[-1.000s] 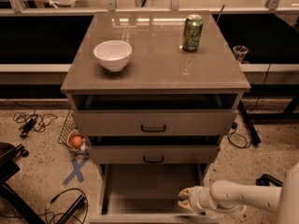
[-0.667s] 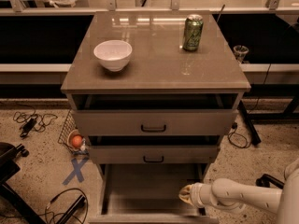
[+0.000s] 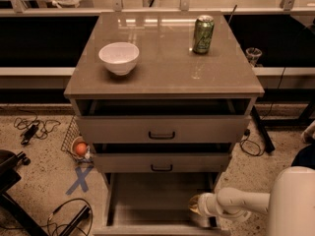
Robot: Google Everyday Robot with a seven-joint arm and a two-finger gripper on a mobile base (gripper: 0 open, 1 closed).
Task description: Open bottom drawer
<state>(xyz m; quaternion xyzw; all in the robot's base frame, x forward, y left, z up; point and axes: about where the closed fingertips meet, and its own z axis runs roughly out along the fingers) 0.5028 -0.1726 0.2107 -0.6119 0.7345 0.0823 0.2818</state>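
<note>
The bottom drawer (image 3: 157, 198) is pulled far out of the cabinet, and its plain flat grey inside shows. Its front panel (image 3: 162, 229) lies at the lower edge of the view, and its handle is hidden. My gripper (image 3: 194, 204) is at the end of the white arm (image 3: 236, 203), which reaches in from the lower right. It sits over the drawer's right side, near the right wall and close behind the front panel.
The middle drawer (image 3: 161, 164) and top drawer (image 3: 161, 130) stand slightly open above. A white bowl (image 3: 119, 57) and a green can (image 3: 203, 34) stand on the cabinet top. Cables (image 3: 34, 127), a blue tape cross (image 3: 79, 179) and a basket with an orange ball (image 3: 80, 148) lie on the floor at left.
My gripper has shifted slightly down at the drawer's right side. The bottom drawer stays pulled out as before.
</note>
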